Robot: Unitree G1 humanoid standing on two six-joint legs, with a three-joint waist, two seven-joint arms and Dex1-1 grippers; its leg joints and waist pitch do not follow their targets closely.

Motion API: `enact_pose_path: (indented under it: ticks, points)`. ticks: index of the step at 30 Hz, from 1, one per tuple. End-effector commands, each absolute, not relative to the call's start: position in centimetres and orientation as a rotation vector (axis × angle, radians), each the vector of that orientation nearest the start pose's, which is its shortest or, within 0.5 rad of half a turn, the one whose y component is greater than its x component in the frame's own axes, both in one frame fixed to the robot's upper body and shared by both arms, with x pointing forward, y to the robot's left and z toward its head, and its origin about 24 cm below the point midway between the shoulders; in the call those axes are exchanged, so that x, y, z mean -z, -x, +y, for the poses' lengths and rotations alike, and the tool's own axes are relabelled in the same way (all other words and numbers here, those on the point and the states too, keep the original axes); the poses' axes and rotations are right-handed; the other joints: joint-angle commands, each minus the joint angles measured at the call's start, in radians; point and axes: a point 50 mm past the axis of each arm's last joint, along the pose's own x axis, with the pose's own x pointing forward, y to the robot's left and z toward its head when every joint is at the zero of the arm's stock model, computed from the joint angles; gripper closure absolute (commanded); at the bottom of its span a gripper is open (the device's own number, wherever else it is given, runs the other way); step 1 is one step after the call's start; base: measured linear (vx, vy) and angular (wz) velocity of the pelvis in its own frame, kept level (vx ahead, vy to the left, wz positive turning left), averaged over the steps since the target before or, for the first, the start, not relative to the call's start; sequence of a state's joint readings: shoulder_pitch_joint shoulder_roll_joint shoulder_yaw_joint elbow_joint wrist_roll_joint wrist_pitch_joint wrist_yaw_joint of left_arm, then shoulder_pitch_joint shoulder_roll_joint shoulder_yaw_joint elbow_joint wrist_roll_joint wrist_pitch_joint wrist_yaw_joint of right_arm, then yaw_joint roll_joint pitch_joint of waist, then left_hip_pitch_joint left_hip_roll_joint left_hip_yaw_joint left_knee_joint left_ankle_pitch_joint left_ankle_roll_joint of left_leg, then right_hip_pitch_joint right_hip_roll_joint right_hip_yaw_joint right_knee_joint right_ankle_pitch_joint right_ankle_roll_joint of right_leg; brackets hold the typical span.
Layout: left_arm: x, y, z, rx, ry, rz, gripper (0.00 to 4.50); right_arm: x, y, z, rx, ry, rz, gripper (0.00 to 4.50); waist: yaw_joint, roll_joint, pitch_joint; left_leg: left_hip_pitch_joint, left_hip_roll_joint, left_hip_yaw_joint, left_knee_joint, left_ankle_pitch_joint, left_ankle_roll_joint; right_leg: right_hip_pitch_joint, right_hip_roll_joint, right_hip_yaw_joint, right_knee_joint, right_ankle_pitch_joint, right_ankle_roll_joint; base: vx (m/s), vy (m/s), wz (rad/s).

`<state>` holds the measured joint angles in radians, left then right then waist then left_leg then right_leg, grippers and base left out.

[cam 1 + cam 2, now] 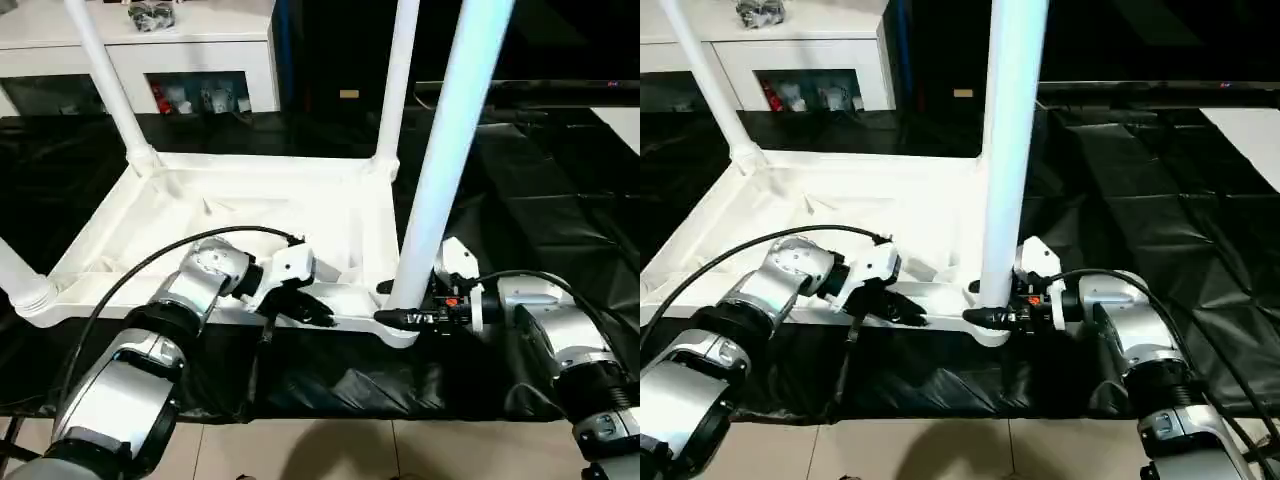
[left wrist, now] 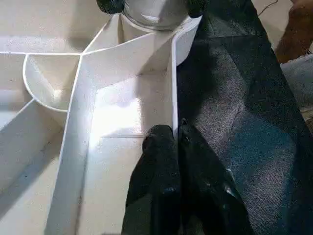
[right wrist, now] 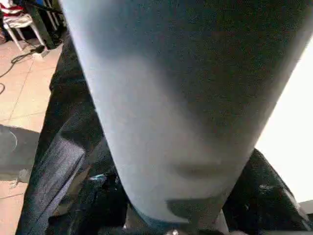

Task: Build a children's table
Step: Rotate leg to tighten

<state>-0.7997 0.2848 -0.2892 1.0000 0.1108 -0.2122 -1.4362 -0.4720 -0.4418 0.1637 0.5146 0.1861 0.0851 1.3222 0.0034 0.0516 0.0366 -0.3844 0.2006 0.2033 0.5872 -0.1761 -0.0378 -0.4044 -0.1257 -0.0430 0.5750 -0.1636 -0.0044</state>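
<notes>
— While the tabletop (image 1: 240, 215) lies underside up on black sheeting (image 1: 560, 220), where are the legs?
— Three stand in corner sockets; the nearest leg (image 1: 445, 150) rises at five o'clock.
— Grippers?
— Left gripper (image 2: 177, 139) is closed, pinching the tabletop's near rim. Right gripper (image 1: 400, 318) appears clasped around that leg's base, though the grip is partly hidden.

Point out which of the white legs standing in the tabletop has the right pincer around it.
The near right-corner leg, the closest one: the right pincer has a finger on each side of its base. The two far-corner legs and the near-left one stand untouched.
</notes>
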Motion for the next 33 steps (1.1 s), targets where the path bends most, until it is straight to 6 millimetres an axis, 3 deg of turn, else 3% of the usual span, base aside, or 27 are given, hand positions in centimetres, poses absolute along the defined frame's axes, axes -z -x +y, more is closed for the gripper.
enact_pose_path:
  ticks: [1,4,7,8,10,12,14,17,19,21,24,25,26,28,30,31,33]
  points:
    - [-5.3,-33.0,12.0,1.614,-0.517,0.485,4.50,-4.4,-29.0,-16.2,-1.404,0.114,0.404,2.45,0.000,-0.012,-0.058,0.019,0.025,-0.005,-0.078,-0.320,0.053,0.039,-0.008,0.010,-0.060,-0.237,-0.246,0.000,0.000,0.00]
    - [-5.1,-33.4,11.3,1.529,-0.481,0.470,4.50,-4.1,-28.8,-15.8,-1.356,0.062,0.383,2.46,0.000,-0.016,-0.057,0.019,0.026,-0.004,-0.078,-0.325,0.053,0.037,-0.007,0.010,-0.062,-0.248,-0.245,0.000,0.000,0.00]
    - [-4.9,-33.7,10.2,1.443,-0.462,0.444,4.50,-3.3,-29.6,-15.4,-1.160,0.055,0.356,2.46,0.000,-0.017,-0.053,0.021,0.024,-0.006,-0.082,-0.362,0.033,0.033,-0.010,0.011,-0.070,-0.346,-0.216,0.000,0.000,0.00]
    - [-4.8,-33.7,10.1,1.438,-0.462,0.443,4.50,-3.2,-29.7,-15.4,-1.140,0.056,0.357,2.46,-0.006,-0.017,-0.050,0.022,0.023,-0.009,-0.084,-0.388,0.019,0.027,-0.010,0.011,-0.074,-0.399,-0.197,0.000,0.000,0.00]
    - [-4.6,-33.8,8.1,1.386,-0.428,0.417,4.50,-2.0,-31.3,-15.1,-0.852,0.031,0.362,2.49,-0.018,-0.016,-0.047,0.025,0.020,-0.014,-0.086,-0.428,-0.008,0.018,-0.011,0.011,-0.081,-0.473,-0.170,0.000,0.000,0.00]
    - [-4.6,-33.7,7.2,1.370,-0.413,0.405,4.50,-1.6,-31.8,-14.8,-0.766,0.001,0.372,2.51,-0.040,-0.018,-0.045,0.025,0.015,-0.023,-0.088,-0.482,-0.027,0.018,-0.009,0.003,-0.091,-0.548,-0.132,0.000,0.000,0.00]
    - [-4.6,-33.7,6.3,1.349,-0.400,0.392,4.50,-1.3,-32.0,-14.1,-0.718,-0.014,0.379,2.51,-0.052,-0.014,-0.045,0.025,0.014,-0.028,-0.091,-0.511,-0.027,0.017,-0.008,0.001,-0.096,-0.558,-0.117,0.000,0.000,0.00]
    - [-4.5,-33.6,4.1,1.317,-0.387,0.371,4.50,-0.9,-32.6,-12.2,-0.603,-0.041,0.387,2.52,-0.079,-0.014,-0.047,0.020,0.010,-0.033,-0.093,-0.531,-0.022,0.019,-0.006,-0.004,-0.100,-0.524,-0.122,0.000,0.000,0.00]
    - [-4.5,-33.5,3.2,1.295,-0.387,0.362,4.50,-1.0,-33.1,-10.9,-0.537,-0.039,0.389,2.52,-0.091,-0.012,-0.046,0.025,0.009,-0.033,-0.092,-0.555,-0.019,0.012,-0.005,-0.005,-0.105,-0.531,-0.125,0.000,0.000,0.00]
    - [-4.5,-33.5,2.9,1.294,-0.409,0.360,4.50,-1.3,-33.5,-9.7,-0.522,-0.028,0.369,2.52,-0.107,-0.014,-0.044,0.023,0.006,-0.037,-0.092,-0.583,-0.016,0.013,-0.006,-0.011,-0.110,-0.577,-0.109,0.000,0.000,0.00]
    - [-4.5,-33.5,3.2,1.302,-0.433,0.364,4.50,-1.9,-33.8,-9.1,-0.540,-0.044,0.327,2.52,-0.120,-0.011,-0.041,0.035,0.008,-0.039,-0.091,-0.632,-0.017,0.004,-0.006,-0.016,-0.121,-0.595,-0.105,0.000,0.000,0.00]
    - [-4.5,-33.5,3.2,1.302,-0.436,0.364,4.50,-2.0,-33.8,-9.1,-0.542,-0.036,0.320,2.17,-0.120,-0.011,-0.041,0.035,0.008,-0.039,-0.091,-0.632,-0.017,0.004,-0.006,-0.016,-0.121,-0.595,-0.105,0.000,0.000,0.00]
    - [-4.5,-33.6,3.6,1.303,-0.446,0.366,4.50,-2.3,-34.0,-9.4,-0.540,-0.033,0.297,1.83,-0.126,-0.010,-0.045,0.030,0.009,-0.042,-0.095,-0.626,-0.013,0.014,-0.009,-0.018,-0.119,-0.573,-0.107,0.000,0.000,0.00]
    - [-4.4,-33.8,4.8,1.315,-0.473,0.376,4.50,-2.9,-34.1,-10.5,-0.588,-0.036,0.271,1.81,-0.127,-0.010,-0.049,0.019,0.012,-0.042,-0.099,-0.594,-0.007,0.021,-0.010,-0.012,-0.111,-0.507,-0.127,0.000,0.000,0.00]
    - [-4.4,-33.8,5.5,1.323,-0.482,0.385,4.50,-3.1,-33.8,-11.1,-0.659,-0.007,0.265,1.55,-0.126,-0.011,-0.053,0.014,0.014,-0.037,-0.099,-0.553,0.008,0.026,-0.009,-0.006,-0.101,-0.413,-0.164,0.000,0.000,0.00]
    - [-4.4,-33.8,5.8,1.328,-0.485,0.387,4.50,-3.1,-33.7,-11.2,-0.684,0.001,0.265,1.36,-0.126,-0.011,-0.053,0.014,0.014,-0.037,-0.099,-0.553,0.008,0.026,-0.009,-0.006,-0.101,-0.413,-0.164,0.000,0.000,0.00]
    - [-4.5,-33.8,6.7,1.359,-0.494,0.387,4.50,-3.2,-33.1,-12.2,-0.794,0.053,0.263,1.32,-0.125,-0.013,-0.057,0.005,0.014,-0.030,-0.095,-0.483,0.035,0.036,-0.011,-0.002,-0.091,-0.319,-0.197,0.000,0.000,0.00]
